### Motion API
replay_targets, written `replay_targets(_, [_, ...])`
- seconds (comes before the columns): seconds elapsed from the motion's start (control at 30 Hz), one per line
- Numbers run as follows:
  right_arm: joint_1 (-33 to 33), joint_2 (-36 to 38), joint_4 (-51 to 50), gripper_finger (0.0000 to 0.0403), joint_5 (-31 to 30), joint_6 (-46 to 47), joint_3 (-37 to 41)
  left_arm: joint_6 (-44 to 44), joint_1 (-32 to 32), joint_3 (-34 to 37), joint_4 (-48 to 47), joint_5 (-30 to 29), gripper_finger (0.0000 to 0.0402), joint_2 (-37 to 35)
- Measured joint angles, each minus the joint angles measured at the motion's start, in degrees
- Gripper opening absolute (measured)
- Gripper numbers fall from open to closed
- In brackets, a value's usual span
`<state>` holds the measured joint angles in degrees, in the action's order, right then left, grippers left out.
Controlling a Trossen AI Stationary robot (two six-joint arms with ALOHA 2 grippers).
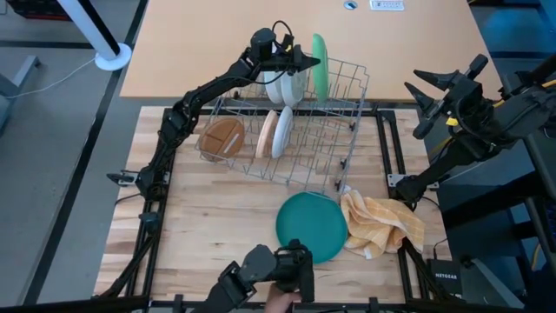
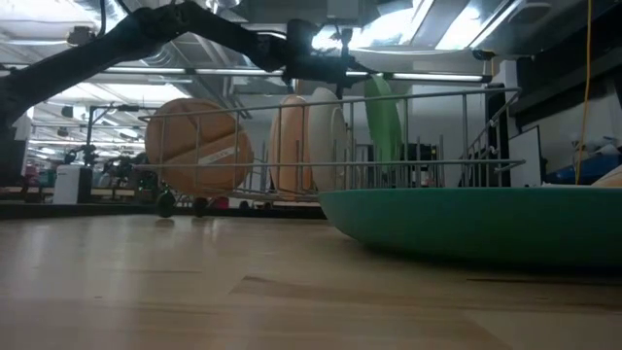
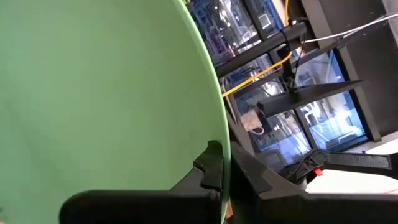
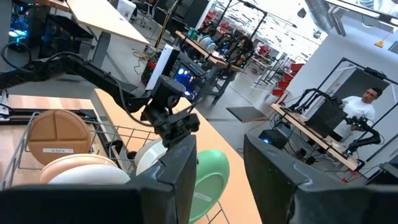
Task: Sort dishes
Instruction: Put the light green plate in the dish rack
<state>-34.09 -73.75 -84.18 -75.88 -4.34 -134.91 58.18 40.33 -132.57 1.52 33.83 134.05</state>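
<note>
Five plates stand on edge in the grey wire rack (image 1: 300,122): from above, a brown divided plate (image 1: 221,136) at the left end, a tan plate (image 1: 268,133) and a white plate (image 1: 282,131) side by side in the middle, and two more white plates (image 1: 287,85) behind them. A light green plate (image 1: 319,66) stands upright at the rack's far side, with the left end effector (image 1: 306,61) shut on its rim. That arm's own camera gives what the overhead view cannot: one dark finger (image 3: 210,168) lies across the green face right at the edge, pinching it.

The table-level view shows the large teal plate (image 2: 476,224) lying flat on the wooden table (image 2: 146,282) in front of the rack; from above it sits near the front edge, touching the crumpled yellow checked cloth (image 1: 382,224) on its right.

The right end effector (image 1: 436,89) hangs off past the table's right side, well apart from the rack, its fingers part open and empty. Its wrist camera also catches a person (image 4: 368,106) far back in the room.
</note>
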Motion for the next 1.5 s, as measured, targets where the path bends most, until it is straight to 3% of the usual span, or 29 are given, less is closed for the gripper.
replay_targets(0.57, [0.00, 0.01, -0.02, 0.0137, 0.00, 0.00, 0.00, 2.56, -0.55, -0.01, 6.92, 1.18, 0.0000, 0.58])
replay_targets(0.97, [0.00, 0.01, -0.02, 0.0137, 0.00, 0.00, 0.00, -5.42, -0.67, -0.13, -3.07, 1.42, 0.0000, 0.58])
replay_targets(1.2, [0.00, 0.01, -0.02, 0.0137, 0.00, 0.00, 0.00, -1.96, 0.05, -0.11, 1.57, 1.17, 0.0000, 0.58])
replay_targets(1.5, [0.00, -0.01, -0.02, 0.0137, 0.01, -0.01, 0.00, -3.56, 0.33, -0.11, -1.09, 0.89, 0.0000, 0.58])
